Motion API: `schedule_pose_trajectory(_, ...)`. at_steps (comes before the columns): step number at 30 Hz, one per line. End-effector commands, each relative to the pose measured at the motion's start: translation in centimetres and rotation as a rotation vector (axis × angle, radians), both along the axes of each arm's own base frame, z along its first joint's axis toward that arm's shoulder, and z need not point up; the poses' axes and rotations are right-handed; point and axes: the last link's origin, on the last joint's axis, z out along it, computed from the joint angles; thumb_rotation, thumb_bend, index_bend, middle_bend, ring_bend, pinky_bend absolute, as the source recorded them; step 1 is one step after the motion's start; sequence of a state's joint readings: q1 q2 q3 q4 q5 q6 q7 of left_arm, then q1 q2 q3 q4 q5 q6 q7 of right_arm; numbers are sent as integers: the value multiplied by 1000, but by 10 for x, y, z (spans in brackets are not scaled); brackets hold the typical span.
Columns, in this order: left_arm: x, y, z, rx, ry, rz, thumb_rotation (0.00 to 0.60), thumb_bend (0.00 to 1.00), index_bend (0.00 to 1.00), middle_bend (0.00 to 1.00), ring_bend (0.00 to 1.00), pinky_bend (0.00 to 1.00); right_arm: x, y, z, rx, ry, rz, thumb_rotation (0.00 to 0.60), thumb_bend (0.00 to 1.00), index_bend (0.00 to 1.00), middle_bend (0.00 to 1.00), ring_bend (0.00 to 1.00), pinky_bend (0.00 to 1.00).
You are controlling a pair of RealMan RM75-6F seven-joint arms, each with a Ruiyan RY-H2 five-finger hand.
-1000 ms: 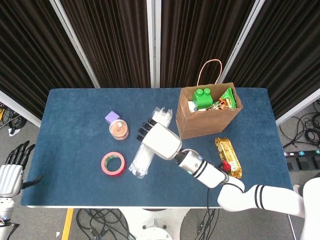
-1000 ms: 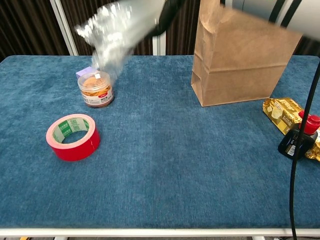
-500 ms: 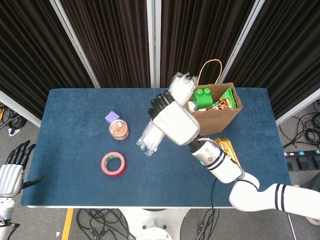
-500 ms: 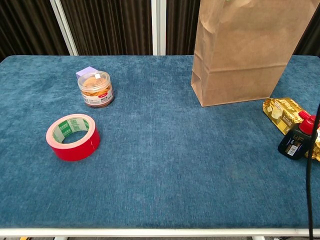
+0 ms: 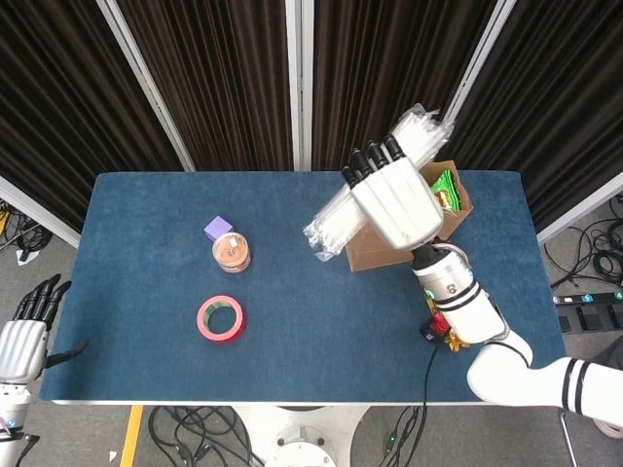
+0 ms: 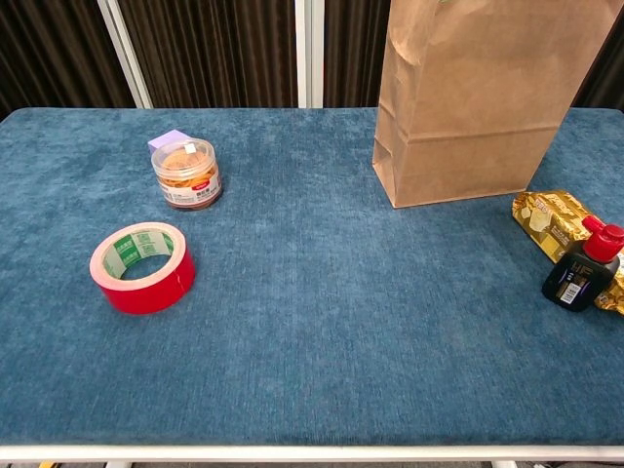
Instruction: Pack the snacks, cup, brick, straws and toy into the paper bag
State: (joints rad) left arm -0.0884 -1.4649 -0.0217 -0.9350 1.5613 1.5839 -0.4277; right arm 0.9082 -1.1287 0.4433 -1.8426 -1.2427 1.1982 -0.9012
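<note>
The blue cloth-covered table carries everything not yet packed. At its far right stands the upright brown paper bag, mouth open upward so things can be dropped in from above; in the head view a green snack packet shows inside it at the right edge of the mouth, while the rest of the opening is hidden behind the raised hand.

The right hand is lifted high over the bag, its dark fingers wrapped around a long clear plastic packet of white straws. The packet lies slanted across the hand, one end sticking out beyond the bag's far side and the other hanging out left of the bag over the table. It is held near its middle, probably so it balances; to go in, I judge it must be tipped end-down, since lying crosswise it is longer than the mouth is wide.

The left hand hangs off the table's near left corner, fingers loosely apart, holding nothing.

Left on the table: a red roll of tape, a clear round jar of orange snacks just in front of a small purple block, a gold foil snack packet right of the bag, and a small black bottle with a red cap resting against that packet.
</note>
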Motion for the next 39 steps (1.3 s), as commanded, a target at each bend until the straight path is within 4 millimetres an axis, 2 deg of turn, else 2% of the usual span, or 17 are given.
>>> schedule_pose_trajectory(1,1,0,-1,-1,-1,-3,600,183,128,115,9,136,-18,-6,4,-33,-34,-74,600,192,700,525,392,429)
schedule_pose_trajectory(11,-1,0,1,3,3,3,600,183,128,115,9,136,-62,-49,-2,-10,-217,-256,600,193,700,525,392,429)
schedule_pose_trajectory(18,-2,-1,0,-8,14,4,600,183,128,114,9,137,-72,-65,-16,82,-363,-255,600,197,700,525,392,428)
schedule_pose_trajectory(26,-2,-2,0,-11,20,4,600,184,128,115,9,137,-66,-63,-38,233,-602,-241,600,197,700,525,392,426)
schedule_pose_trajectory(31,-3,-2,-1,-16,17,8,600,183,128,114,9,137,-76,-60,-41,222,-641,-274,600,197,700,525,392,425)
schedule_pose_trajectory(39,-2,-1,-3,-18,13,6,600,183,128,114,9,136,-92,-59,-33,156,-620,-325,600,196,700,525,392,425)
